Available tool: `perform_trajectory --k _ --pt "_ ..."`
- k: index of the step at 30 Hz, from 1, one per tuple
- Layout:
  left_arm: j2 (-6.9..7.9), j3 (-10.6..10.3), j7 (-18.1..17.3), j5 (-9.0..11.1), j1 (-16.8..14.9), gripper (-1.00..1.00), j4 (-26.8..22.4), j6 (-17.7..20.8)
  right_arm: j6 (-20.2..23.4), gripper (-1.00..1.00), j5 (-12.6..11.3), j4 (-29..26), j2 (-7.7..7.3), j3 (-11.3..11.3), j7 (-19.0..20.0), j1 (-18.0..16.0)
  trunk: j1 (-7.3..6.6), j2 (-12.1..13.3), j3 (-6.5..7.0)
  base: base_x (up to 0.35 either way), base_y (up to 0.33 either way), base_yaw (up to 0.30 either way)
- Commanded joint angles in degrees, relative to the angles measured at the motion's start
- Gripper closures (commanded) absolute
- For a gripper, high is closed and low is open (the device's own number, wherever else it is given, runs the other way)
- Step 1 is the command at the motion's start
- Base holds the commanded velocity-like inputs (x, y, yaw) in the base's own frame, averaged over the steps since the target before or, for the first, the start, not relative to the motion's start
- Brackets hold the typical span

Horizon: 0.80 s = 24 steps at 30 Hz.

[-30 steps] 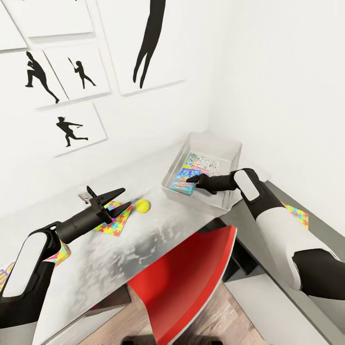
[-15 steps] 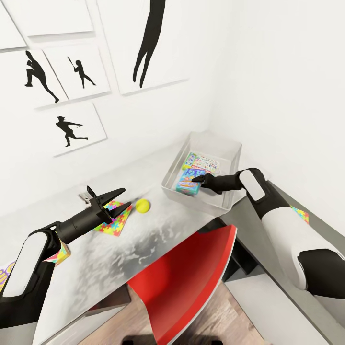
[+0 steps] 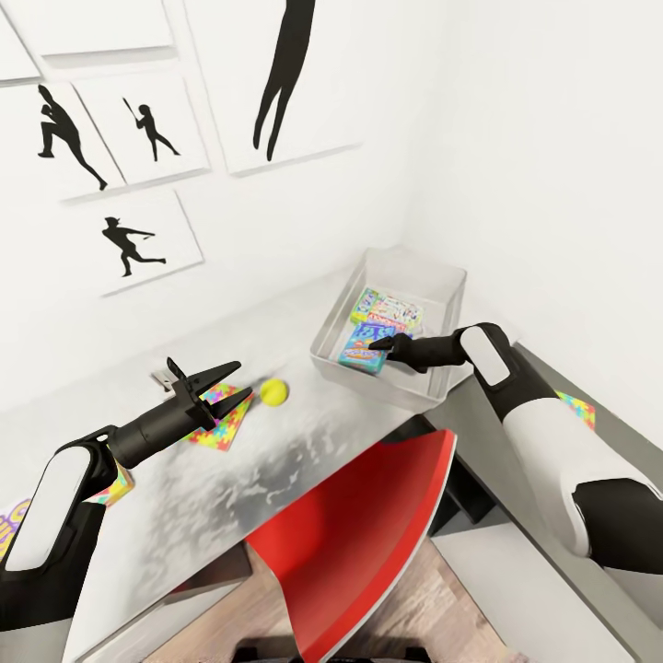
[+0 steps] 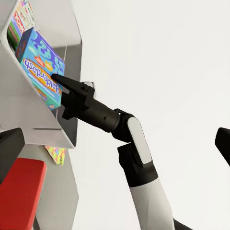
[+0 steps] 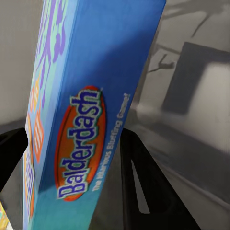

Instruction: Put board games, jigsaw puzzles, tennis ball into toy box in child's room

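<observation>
The right gripper (image 3: 378, 345) reaches over the near rim of the light grey toy box (image 3: 444, 276), its two dark fingers spread either side of a blue "Balderdash" board game (image 3: 362, 353). The wrist view shows a gap between the box's printed edge (image 5: 91, 143) and one finger (image 5: 143, 191), so whether the box is actually clamped cannot be told. The box leans at a tilt against the tray's inner wall (image 4: 38, 72). Deeper in the tray lies a second flat game box (image 3: 391, 311), its print too small to read.

The left gripper (image 3: 204, 379) hangs spread wide, holding nothing, above a jigsaw puzzle (image 3: 226, 425), a thin bright square partly hidden behind the fingers. A yellow-green tennis ball (image 3: 272, 391) rests just beside that puzzle on the pale marbled tabletop (image 3: 276, 470). Another puzzle (image 3: 577, 407) peeks out from behind the right arm on the darker grey section. At the frame's left edge, two more colourful flat items are cut off by the left arm and hard to identify. A glossy red chair back (image 3: 359, 543) fills the foreground below black baseball silhouettes (image 3: 129, 241) on the white wall.
</observation>
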Motion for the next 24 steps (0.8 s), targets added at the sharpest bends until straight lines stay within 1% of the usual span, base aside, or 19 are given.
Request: perform_trajectory --k 1,12,21,22,24 --pt "0.00 0.1 -0.6 -0.6 0.0 -1.00 0.0 0.2 0.1 1.00 0.4 0.0 -0.03 0.2 0.8 -0.1 0.03 -0.1 -0.17 0.000 0.000 0.000" --pt "0.00 0.1 -0.6 -0.6 0.0 -1.00 0.0 0.2 0.1 1.00 0.4 0.0 0.08 0.2 0.8 0.0 0.03 -0.1 -1.11 0.000 0.000 0.000" --pt "0.00 0.1 -0.6 -0.6 0.0 -1.00 0.0 0.2 0.1 1.00 0.4 0.0 0.05 0.2 0.8 0.0 0.03 -0.1 -1.31 0.000 0.000 0.000" --pt "0.00 0.0 -0.6 -0.6 0.0 -1.00 0.0 0.2 0.1 -1.00 0.4 0.0 0.05 0.2 0.8 0.0 0.03 -0.1 -1.32 0.000 0.000 0.000" --pt "0.00 0.0 -0.6 -0.6 0.0 -1.00 0.0 0.2 0.1 -1.00 0.4 -0.1 0.04 0.2 0.8 0.0 0.03 -0.1 -1.32 0.000 0.000 0.000"
